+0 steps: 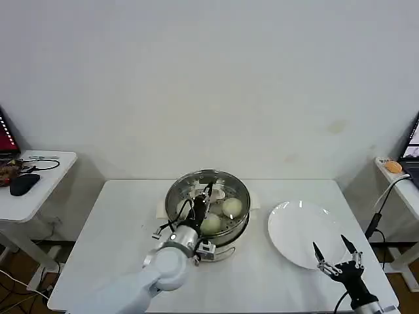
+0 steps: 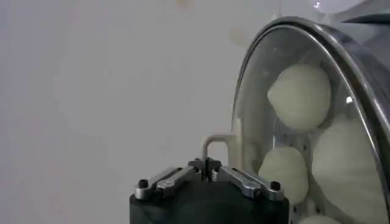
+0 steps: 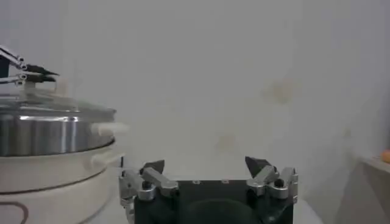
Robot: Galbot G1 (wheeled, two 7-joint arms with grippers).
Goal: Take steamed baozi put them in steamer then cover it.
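The steamer [image 1: 243, 194] stands mid-table on its cream base [image 3: 42, 173]. The glass cover [image 1: 226, 181] lies on its rim [image 3: 58, 113]. Several off-white baozi [image 1: 232, 207] show through the glass, and they show large in the left wrist view [image 2: 300, 97]. My left gripper [image 1: 201, 196] sits over the cover's centre, shut on its cream handle [image 2: 235, 141]; it also shows in the right wrist view [image 3: 33, 73]. My right gripper [image 1: 329, 244] hovers open by the table's front right corner, with nothing between its fingers [image 3: 205, 163].
A bare white plate [image 1: 296, 237] lies right of the steamer, just behind my right gripper. A side table [image 1: 39, 190] at the left carries a mouse and cables. Another at the right edge holds an orange object [image 1: 393, 167]. Wall behind.
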